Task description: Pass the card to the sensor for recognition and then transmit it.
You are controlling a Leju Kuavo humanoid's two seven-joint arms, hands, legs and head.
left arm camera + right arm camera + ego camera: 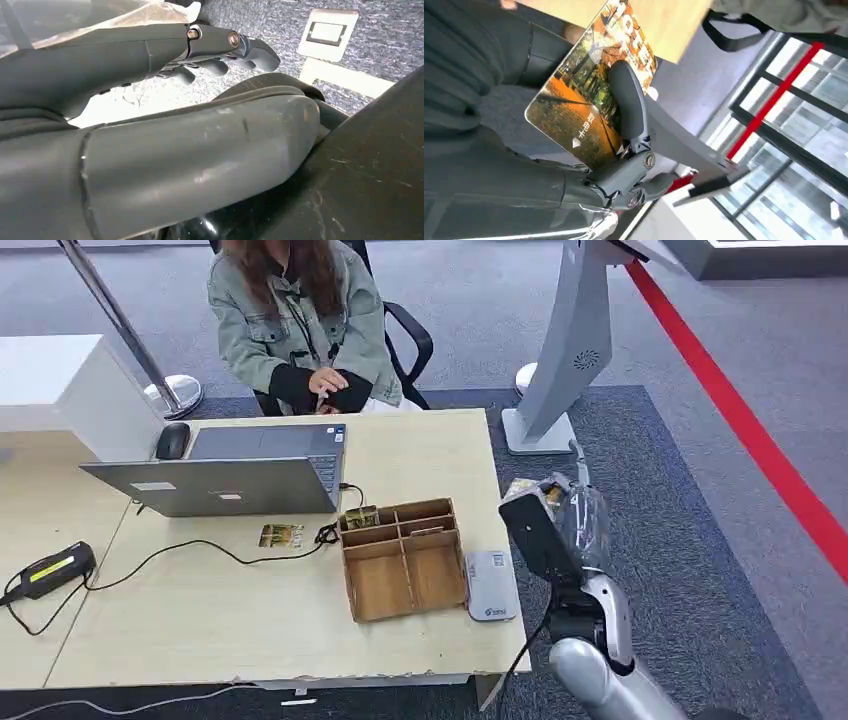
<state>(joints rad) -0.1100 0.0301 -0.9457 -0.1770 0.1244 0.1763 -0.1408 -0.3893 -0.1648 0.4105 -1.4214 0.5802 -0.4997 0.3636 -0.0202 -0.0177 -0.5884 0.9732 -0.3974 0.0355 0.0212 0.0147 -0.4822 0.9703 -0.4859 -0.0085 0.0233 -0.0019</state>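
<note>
The right hand (624, 150) grips a picture card (584, 95) printed with an autumn scene, the thumb pressed flat across its face and the fingers behind it; in the head view this hand (560, 515), wrapped in clear film, is raised off the table's right edge, beyond the grey card reader (491, 585). The card is thus in the hand, above floor level and apart from the reader, not yet over it. The left hand (220, 50) hangs low with its fingers loosely curled and nothing between them. Taking the card reader as landmark: it lies flat on the wooden table (200, 620), touching the right wall of the wooden divided box (403, 558); a second card (281, 535) lies on the table well to the box's far side, near a black cable (200, 545) that runs to the open laptop (235, 475). Behind the laptop sits a person (300, 330) in a grey-green jacket, and a white kiosk stand (560, 360) rises on the carpet beyond the table corner. The step in hand appears to be presentation of the card to the reader. To do it well, the hand should travel inward and down, bringing the card's face level and close over the reader's top, clear of the box wall, and pause there with the thumb's grip unchanged.
</note>
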